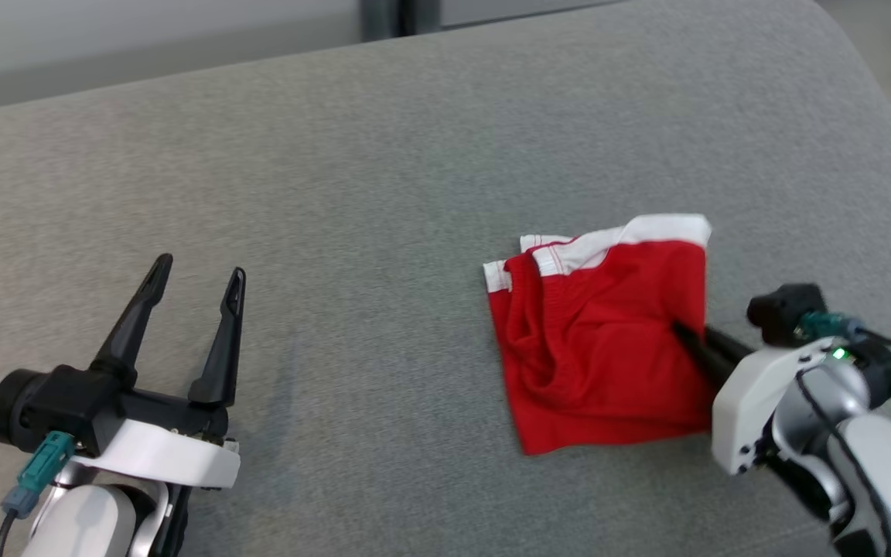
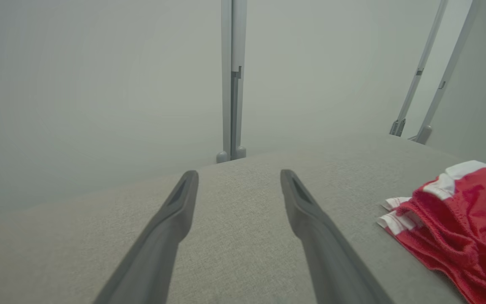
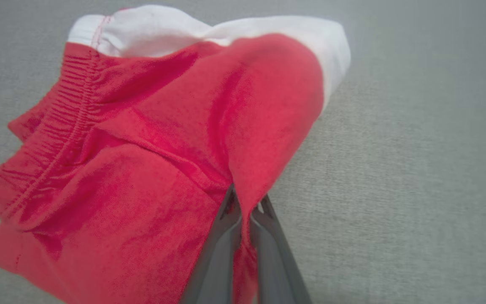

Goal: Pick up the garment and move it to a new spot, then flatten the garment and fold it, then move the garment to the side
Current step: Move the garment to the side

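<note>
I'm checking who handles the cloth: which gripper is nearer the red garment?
Right. The right gripper is shut on the red garment at its right edge; the left gripper stands open over the grey surface, well apart to the garment's left.

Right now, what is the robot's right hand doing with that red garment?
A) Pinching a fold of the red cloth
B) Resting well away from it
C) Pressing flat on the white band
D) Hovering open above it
A: the right hand has its two fingers closed on a raised fold of the red garment near its right edge, while the left hand stands open, apart on the grey cushion.
</note>
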`<state>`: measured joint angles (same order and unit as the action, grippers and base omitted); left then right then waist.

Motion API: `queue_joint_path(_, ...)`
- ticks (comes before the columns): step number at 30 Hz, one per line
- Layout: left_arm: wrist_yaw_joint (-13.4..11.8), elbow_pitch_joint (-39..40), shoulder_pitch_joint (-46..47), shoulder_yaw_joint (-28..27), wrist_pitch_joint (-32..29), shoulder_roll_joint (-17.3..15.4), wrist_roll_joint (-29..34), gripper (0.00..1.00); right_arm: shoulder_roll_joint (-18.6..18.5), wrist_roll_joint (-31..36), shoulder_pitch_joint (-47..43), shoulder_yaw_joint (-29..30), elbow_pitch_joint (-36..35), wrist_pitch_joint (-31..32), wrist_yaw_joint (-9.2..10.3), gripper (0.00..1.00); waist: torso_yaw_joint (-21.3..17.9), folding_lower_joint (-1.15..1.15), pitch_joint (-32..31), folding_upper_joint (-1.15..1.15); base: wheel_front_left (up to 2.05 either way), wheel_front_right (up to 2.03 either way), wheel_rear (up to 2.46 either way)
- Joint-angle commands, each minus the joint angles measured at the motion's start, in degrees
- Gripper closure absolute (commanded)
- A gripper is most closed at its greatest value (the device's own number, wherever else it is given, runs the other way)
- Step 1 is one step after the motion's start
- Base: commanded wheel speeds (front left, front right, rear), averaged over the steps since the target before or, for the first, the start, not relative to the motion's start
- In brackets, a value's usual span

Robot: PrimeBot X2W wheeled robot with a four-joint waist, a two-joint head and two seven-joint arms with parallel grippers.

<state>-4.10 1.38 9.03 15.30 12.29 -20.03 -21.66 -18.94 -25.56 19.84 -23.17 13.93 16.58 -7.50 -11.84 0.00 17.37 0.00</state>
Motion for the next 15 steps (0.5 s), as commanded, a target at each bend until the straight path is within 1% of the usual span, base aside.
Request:
queue_joint_path(1,0.00,0.54,1.21,-0.31,-0.20,-0.71,0.38,0.00,-1.18,0.63,1.69,0.17,0.05,-0.56,0.01,1.00,-3.00,0.00,1.91,0.00,0.00,0.00,0.00)
queue_joint_path(4,0.34,2.12,1.78,-0.02,-1.34,-1.63,0.80,0.00,-3.86,1.43,4.96,-0.08,1.35,-1.16,0.01,1.00,-4.56,0.00,3.13,0.00,0.00,0.00,0.00)
queue_joint_path(7,0.67,3.41,2.84,0.46,-2.37,-2.52,1.28,0.00,-6.67,1.72,9.17,0.79,3.90,-2.39,0.01,1.00,-5.26,0.00,4.32,0.00,0.00,0.00,0.00)
queue_joint_path(9,1.06,4.56,3.98,1.01,-3.19,-3.04,1.77,0.00,-9.04,0.75,13.62,1.82,7.55,-3.89,0.01,1.00,-5.34,0.00,5.80,0.00,0.00,0.00,0.00)
queue_joint_path(15,1.83,6.20,6.42,1.85,-4.32,-3.79,2.52,0.00,-12.11,-0.48,21.96,2.87,16.29,-7.82,0.01,1.00,-4.51,0.00,9.06,0.00,0.00,0.00,0.00)
